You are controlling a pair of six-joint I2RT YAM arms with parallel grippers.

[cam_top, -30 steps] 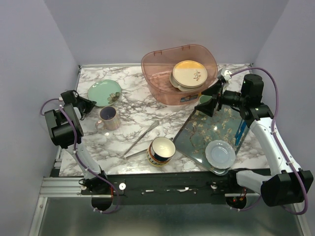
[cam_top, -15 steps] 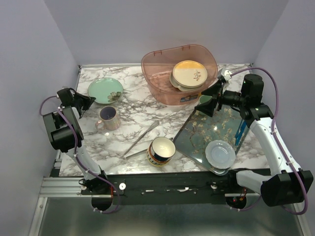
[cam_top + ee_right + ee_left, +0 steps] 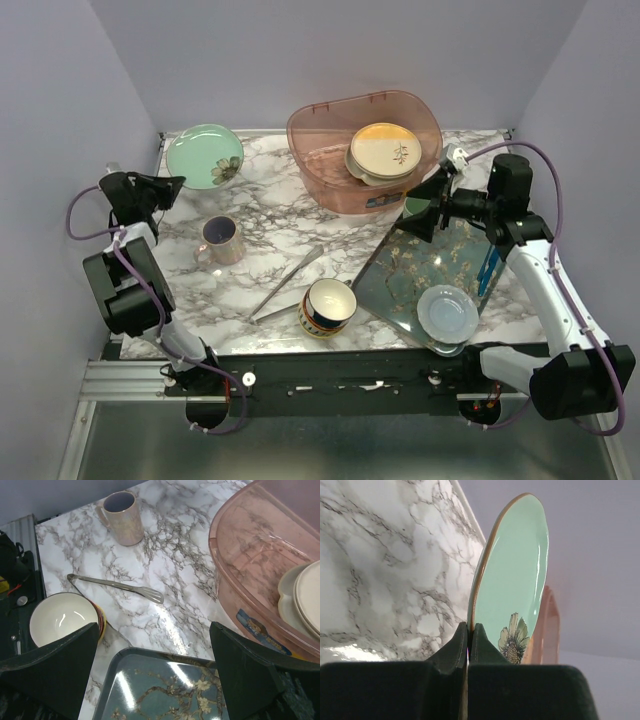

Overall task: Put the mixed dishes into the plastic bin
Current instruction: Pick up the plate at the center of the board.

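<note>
My left gripper is shut on the rim of the mint-green plate and holds it lifted and tilted at the table's far left; in the left wrist view the plate stands edge-on between the fingers. The pink plastic bin stands at the back centre with a yellow-and-cream plate and a beige bowl inside. The lilac mug and the navy-and-yellow bowl sit on the marble. My right gripper is open and empty above the tray's far corner, beside the bin.
Metal tongs lie between the mug and the bowl. A floral tray at the right carries a pale blue saucer and a blue utensil. Walls close in left, right and back.
My left gripper has lifted the mint-green plate off the table and carried it up and toward the back left. The right arm has barely moved.
</note>
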